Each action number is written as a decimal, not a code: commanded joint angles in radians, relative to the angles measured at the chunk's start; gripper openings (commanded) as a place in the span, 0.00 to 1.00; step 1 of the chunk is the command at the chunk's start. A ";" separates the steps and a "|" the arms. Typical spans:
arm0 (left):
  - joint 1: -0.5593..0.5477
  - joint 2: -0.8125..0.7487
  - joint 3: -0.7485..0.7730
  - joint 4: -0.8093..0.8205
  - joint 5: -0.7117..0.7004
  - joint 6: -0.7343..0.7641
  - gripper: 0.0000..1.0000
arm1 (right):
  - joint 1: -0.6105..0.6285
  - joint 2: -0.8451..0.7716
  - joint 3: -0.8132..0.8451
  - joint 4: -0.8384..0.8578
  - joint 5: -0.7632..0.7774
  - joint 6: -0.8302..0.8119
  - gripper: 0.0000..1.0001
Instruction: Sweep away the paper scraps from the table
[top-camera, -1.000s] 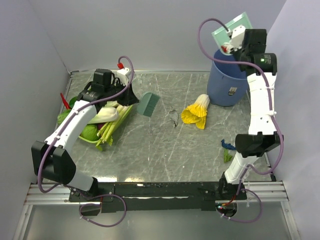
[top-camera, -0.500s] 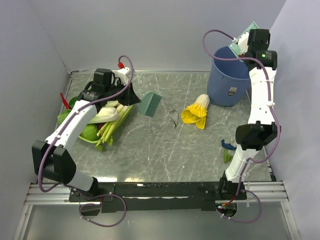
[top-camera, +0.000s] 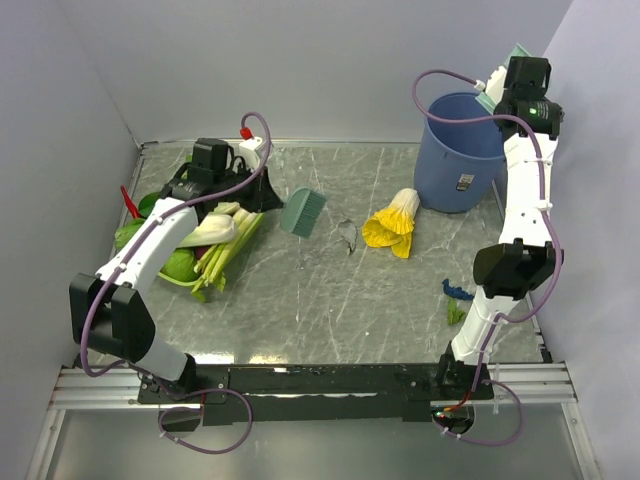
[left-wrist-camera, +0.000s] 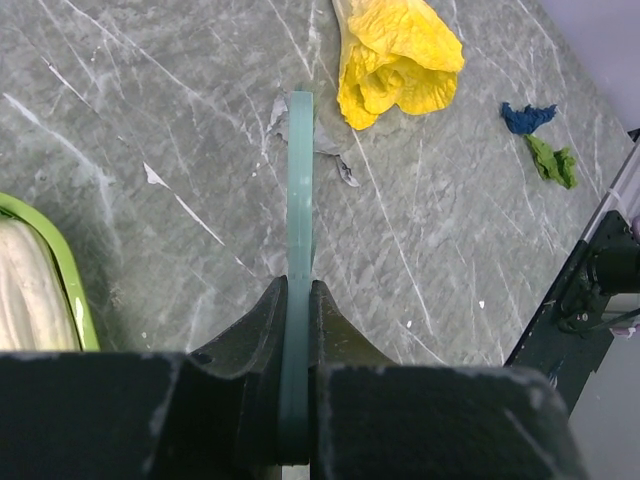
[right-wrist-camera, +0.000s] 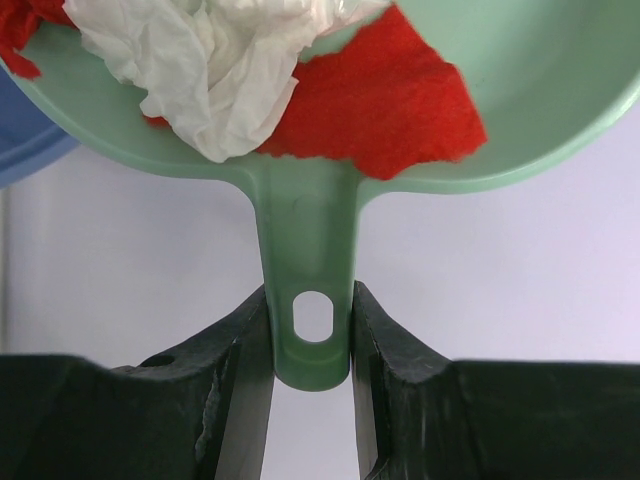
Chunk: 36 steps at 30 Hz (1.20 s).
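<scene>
Right gripper (right-wrist-camera: 308, 305) clamps dustpan (right-wrist-camera: 540, 80) with red, white paper scraps (right-wrist-camera: 200, 70) at bin (top-camera: 455, 165) rim (barely over, we judge): tipping, we risk spill outside. Left gripper (left-wrist-camera: 297, 300) pinches brush (left-wrist-camera: 300, 180); blue, green scraps (left-wrist-camera: 527, 117) on table (left-wrist-camera: 150, 120).

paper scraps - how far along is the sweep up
Done: a red paper wad and a white paper wad lie in the mint-green plastic dustpan. In hand: the right gripper holds that pan up beside the blue plastic bucket, not yet emptied; the left gripper holds the green hand brush. Left: a dark blue wad and a green wad lie on the grey-green marble table.
</scene>
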 joint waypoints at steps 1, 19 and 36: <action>-0.008 0.002 0.030 0.042 0.036 -0.006 0.01 | -0.014 0.016 -0.006 0.093 0.064 -0.094 0.00; -0.020 -0.012 0.013 0.043 0.032 0.012 0.01 | 0.006 0.067 -0.042 0.116 0.215 -0.183 0.00; -0.037 0.022 0.055 0.026 0.032 0.018 0.01 | 0.027 -0.001 -0.132 0.127 0.210 -0.128 0.00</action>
